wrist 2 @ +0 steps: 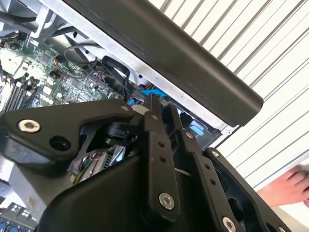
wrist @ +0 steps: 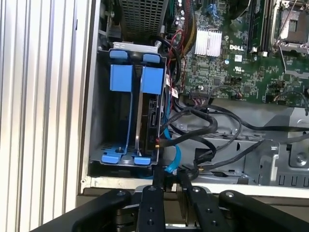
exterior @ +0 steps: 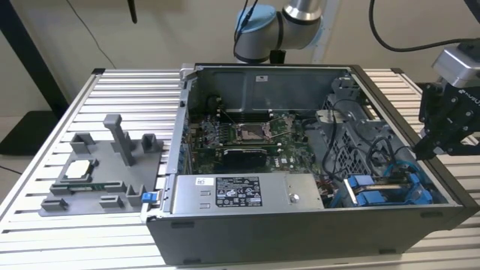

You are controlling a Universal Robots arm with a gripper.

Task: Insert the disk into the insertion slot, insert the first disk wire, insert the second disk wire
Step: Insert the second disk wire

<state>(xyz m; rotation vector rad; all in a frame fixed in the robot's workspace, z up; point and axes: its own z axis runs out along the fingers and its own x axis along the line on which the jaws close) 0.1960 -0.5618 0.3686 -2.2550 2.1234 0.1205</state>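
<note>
The disk (wrist: 150,113) stands on edge inside the insertion slot (wrist: 107,121), a grey bay with blue rails at the case's corner (exterior: 360,194). A small plug with red and black leads (wrist: 158,141) sits on the disk's upper edge. A blue cable (wrist: 177,153) loops from beside the disk to a point just at my fingertips; I cannot tell whether it is pinched. My gripper (exterior: 421,153) hangs above the case's edge on the exterior view's right, over the bay. Its fingers are drawn close together in both wrist views (wrist: 171,175) (wrist 2: 161,104).
Black cables (wrist: 212,128) cross the case floor beside the bay. The motherboard (exterior: 248,138) and the labelled power-supply box (exterior: 240,192) fill the case's middle and front. A grey fixture (exterior: 105,169) stands on the slatted table at the exterior view's left. A bare foot shows beyond the table's edge.
</note>
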